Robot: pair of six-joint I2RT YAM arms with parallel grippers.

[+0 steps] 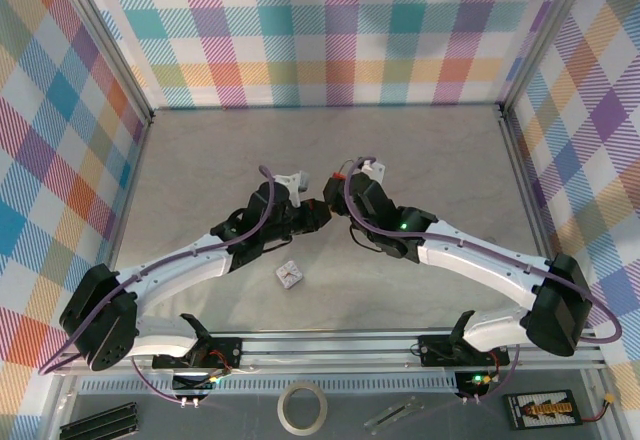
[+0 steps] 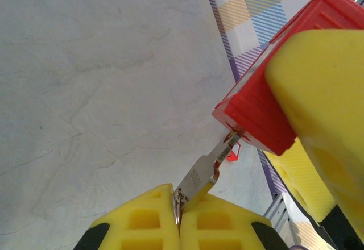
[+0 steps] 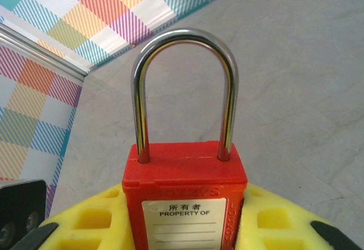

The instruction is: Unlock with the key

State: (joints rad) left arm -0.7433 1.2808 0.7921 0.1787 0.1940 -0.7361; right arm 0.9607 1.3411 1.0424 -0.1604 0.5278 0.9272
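Observation:
A red padlock (image 3: 185, 170) with a white label stands between the yellow pads of my right gripper (image 3: 185, 207), which is shut on its body. Both legs of its steel shackle (image 3: 230, 91) sit in the body. My left gripper (image 2: 179, 210) is shut on the head of a silver key (image 2: 202, 173). The key's blade points up and right, with its tip at the keyhole in the padlock's underside (image 2: 256, 119). How deep the blade sits I cannot tell. In the top view the two grippers meet mid-table, left (image 1: 316, 214) and right (image 1: 345, 192), with the padlock (image 1: 340, 174) between them.
A small white object (image 1: 290, 276) lies on the grey table near the front, below the grippers. Plaid walls stand on three sides. A tape roll (image 1: 302, 406) lies beyond the front rail.

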